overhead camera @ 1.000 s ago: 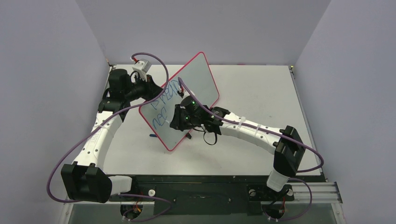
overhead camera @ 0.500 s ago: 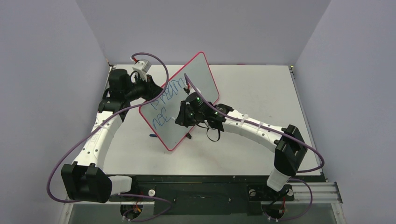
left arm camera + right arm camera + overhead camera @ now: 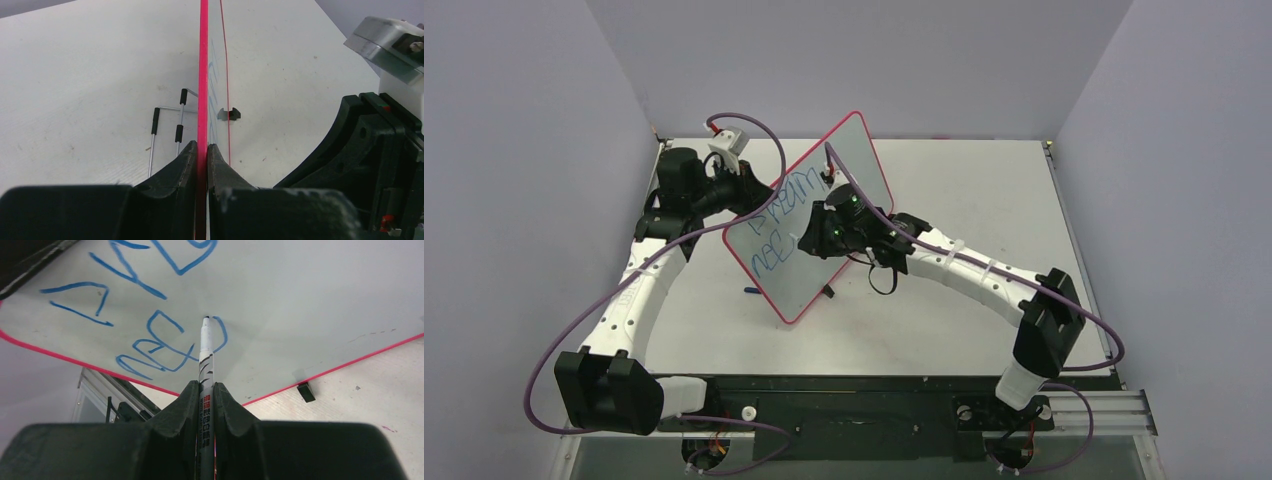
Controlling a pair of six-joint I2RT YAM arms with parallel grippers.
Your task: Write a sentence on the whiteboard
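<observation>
**Whiteboard (image 3: 852, 160) clamped by left tool (image 3: 202, 147); right tool (image 3: 205, 387) holds marker (image 3: 205, 355) against it.**

Overhead view: the whiteboard stands tilted on the tabletop (image 3: 984, 180) between the two tools, with the sentence (image 3: 786, 200) in two blue rows on the face toward the right tool. Left wrist view alone shows the grip: the jaws are closed on the red rim, with the board edge-on straight ahead of the tool, a wire stand (image 3: 167, 130) to one side of it and a black clip (image 3: 229, 114) to the other. Right wrist view alone shows the jaws closed on the marker. Its tip, ahead of the tool, touches the board at a blue stroke.
</observation>
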